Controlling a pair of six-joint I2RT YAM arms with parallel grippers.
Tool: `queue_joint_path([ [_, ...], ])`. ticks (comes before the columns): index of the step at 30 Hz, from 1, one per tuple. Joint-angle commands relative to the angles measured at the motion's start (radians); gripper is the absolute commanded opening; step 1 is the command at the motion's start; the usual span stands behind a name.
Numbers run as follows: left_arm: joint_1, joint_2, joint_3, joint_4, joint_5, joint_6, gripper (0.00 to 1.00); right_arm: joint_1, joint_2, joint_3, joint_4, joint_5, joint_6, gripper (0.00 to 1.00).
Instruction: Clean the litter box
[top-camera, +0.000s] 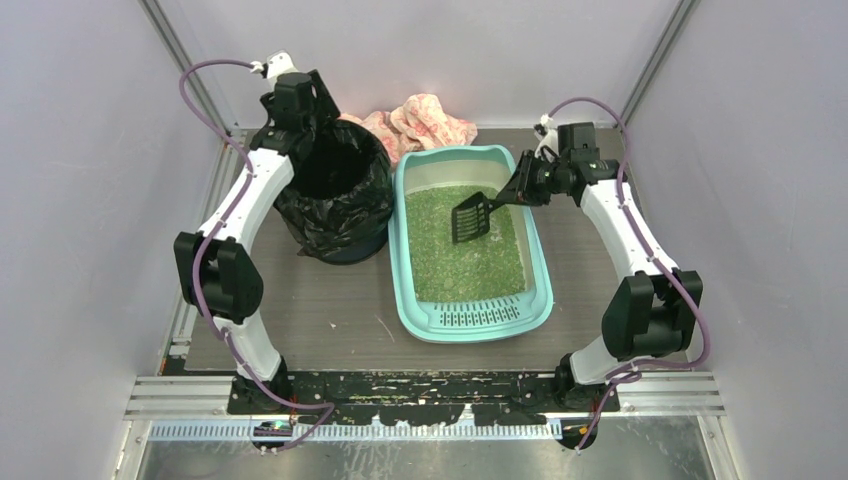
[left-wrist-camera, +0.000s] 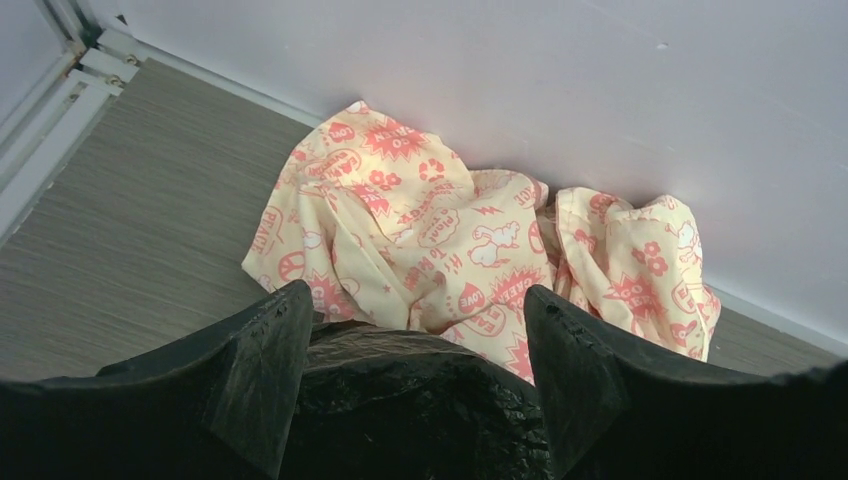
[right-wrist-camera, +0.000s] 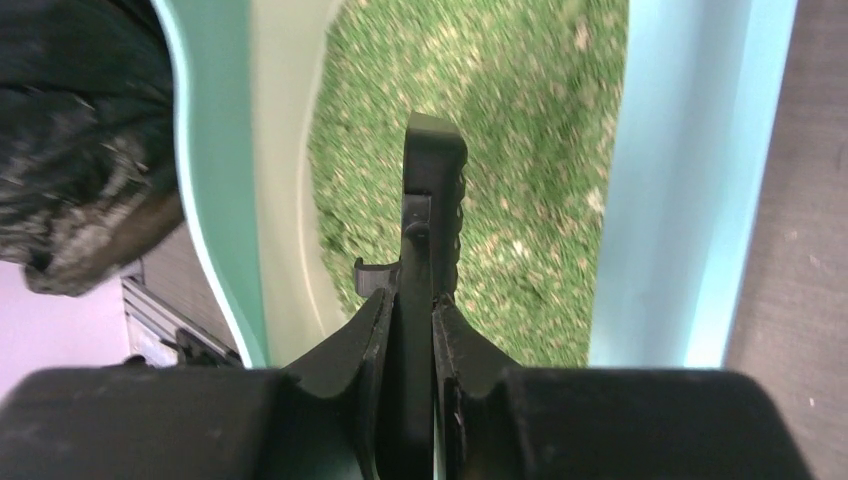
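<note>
The mint-teal litter box (top-camera: 472, 321) lies mid-table, holding green litter (top-camera: 462, 262). A black slotted scoop (top-camera: 470, 222) hangs over the litter at the box's far half, and my right gripper (top-camera: 523, 187) is shut on its handle. In the right wrist view the scoop (right-wrist-camera: 432, 190) runs edge-on from my right gripper (right-wrist-camera: 412, 300) over the litter (right-wrist-camera: 520, 150), between the box walls (right-wrist-camera: 660, 180). My left gripper (top-camera: 315, 118) is at the far rim of the round bin (top-camera: 335, 205). In its wrist view the left gripper (left-wrist-camera: 417, 300) is open, with the black bag (left-wrist-camera: 420, 400) bulging between the fingers.
A crumpled yellow-and-pink printed cloth (top-camera: 425, 122) lies against the back wall behind the bin and box, and also shows as the cloth (left-wrist-camera: 440, 230) just beyond my left fingers. The bin's bag (right-wrist-camera: 70, 150) sits close to the box's left side. Walls enclose the table.
</note>
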Motion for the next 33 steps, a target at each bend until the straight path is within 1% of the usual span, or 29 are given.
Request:
queue_joint_path([
  [1,0.0,-0.025,0.018,0.1,-0.068,0.019,0.77,0.0,-0.058,-0.042,-0.111,0.029,-0.094,0.03],
  [4,0.002,-0.024,0.014,0.129,-0.065,0.037,0.75,0.0,-0.084,-0.091,-0.131,0.052,-0.12,0.03],
  [7,0.01,-0.02,0.007,0.134,-0.021,0.049,0.74,0.0,-0.101,-0.142,-0.133,0.073,-0.15,0.02],
  [11,0.039,-0.026,0.003,0.123,0.021,0.01,0.74,0.001,-0.117,-0.185,-0.146,0.081,-0.194,0.03],
  [14,0.045,-0.034,0.007,0.131,0.023,0.012,0.75,0.001,-0.148,-0.214,-0.15,0.088,-0.219,0.02],
  [21,0.044,-0.042,0.006,0.174,0.034,0.002,0.75,0.01,-0.191,-0.255,-0.157,0.047,-0.243,0.01],
  [24,0.045,-0.06,-0.011,0.198,0.032,0.008,0.75,0.026,-0.186,-0.279,-0.149,0.009,-0.245,0.01],
  [28,0.045,-0.107,-0.075,0.227,0.032,-0.008,0.74,0.046,-0.149,-0.293,-0.139,-0.025,-0.263,0.01],
  [30,0.045,-0.138,-0.106,0.224,0.032,-0.021,0.74,0.054,-0.128,-0.289,-0.131,-0.035,-0.268,0.01],
  [33,0.045,-0.182,-0.137,0.211,0.025,0.004,0.75,0.069,-0.085,-0.286,-0.097,-0.063,-0.254,0.01],
])
